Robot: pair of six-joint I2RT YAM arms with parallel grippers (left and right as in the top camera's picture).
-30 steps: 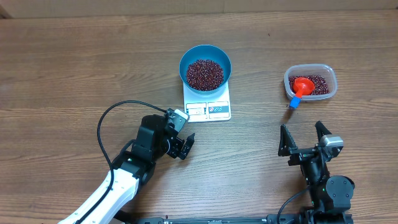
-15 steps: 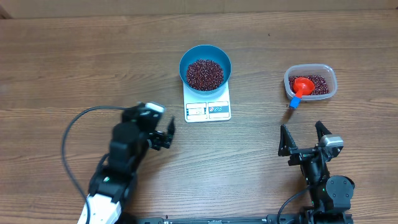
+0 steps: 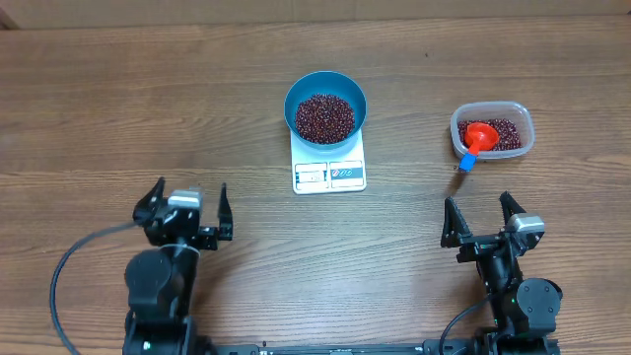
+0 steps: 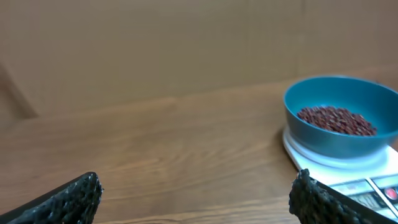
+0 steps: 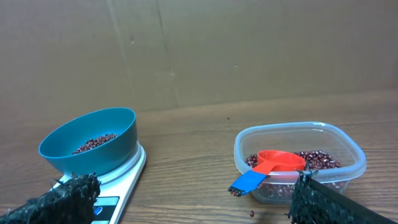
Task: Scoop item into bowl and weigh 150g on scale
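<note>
The teal bowl (image 3: 325, 106) stands on the white scale (image 3: 329, 174) at the table's middle back, with a heap of dark red beans (image 3: 325, 117) inside it. More beans lie in a clear plastic tub (image 3: 492, 131) at the right, where an orange scoop with a blue handle (image 3: 475, 139) rests on the rim. My left gripper (image 3: 184, 208) is open near the front left, well short of the scale, nothing between its fingers. At the front right my right gripper (image 3: 482, 219) is open too, in front of the tub. The bowl (image 4: 341, 122) and the tub (image 5: 298, 163) show in the wrist views.
One loose bean (image 5: 252, 213) lies on the wood in front of the tub. A brown cardboard wall (image 5: 199, 50) stands behind the table. Black cables loop beside the left arm's base (image 3: 69, 276).
My left arm has swung away from the scale, back and to the left, and now points straight ahead. The right arm, bowl and scoop have not moved.
</note>
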